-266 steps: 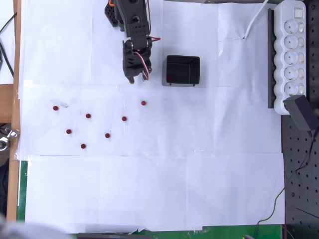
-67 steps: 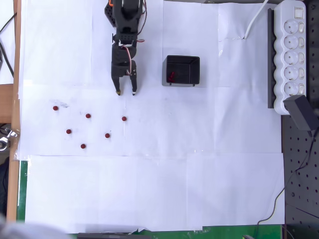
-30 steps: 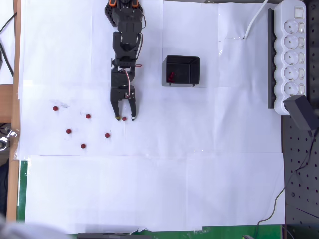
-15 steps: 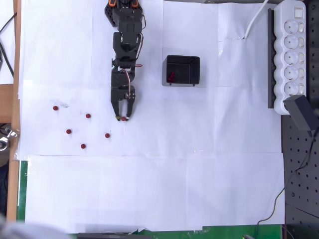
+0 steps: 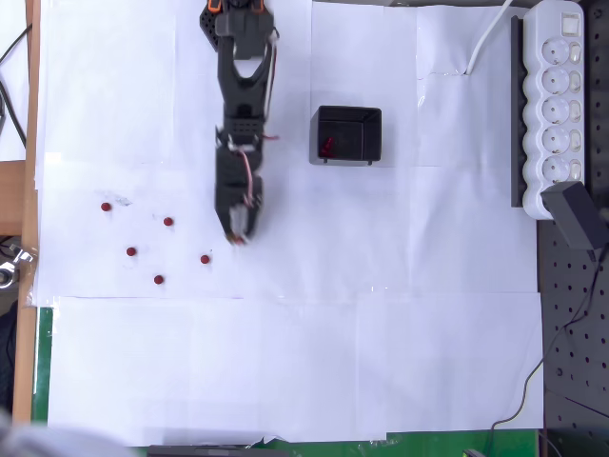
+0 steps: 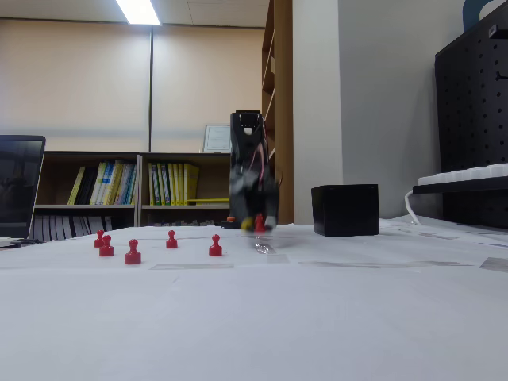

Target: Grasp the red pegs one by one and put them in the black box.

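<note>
Red pegs (image 5: 131, 251) are seen on the white paper (image 5: 381, 362) that covers the table. In the overhead view five of them lie loose at the left, spread out and apart from each other. In the fixed view these five (image 6: 132, 253) stand upright on their flat bases, with their round tops pointing up.

One more peg (image 6: 259, 223) is seen in the fixed view between the tips of the gripper (image 6: 258, 225). It is upright too and is lifted just above the paper. The gripper (image 5: 235, 234) is blurred in both views, but its fingers look pressed together on this peg. In the overhead view the black arm reaches down the picture, and its tip is just right of the loose pegs.

The black box (image 5: 348, 134) sits well apart from the loose pegs, to the right of the arm. It is open on top. Something small and red (image 5: 327, 147) is seen inside it, near its left wall. In the fixed view the box (image 6: 344, 209) is seen from the side, right of the arm.
</note>
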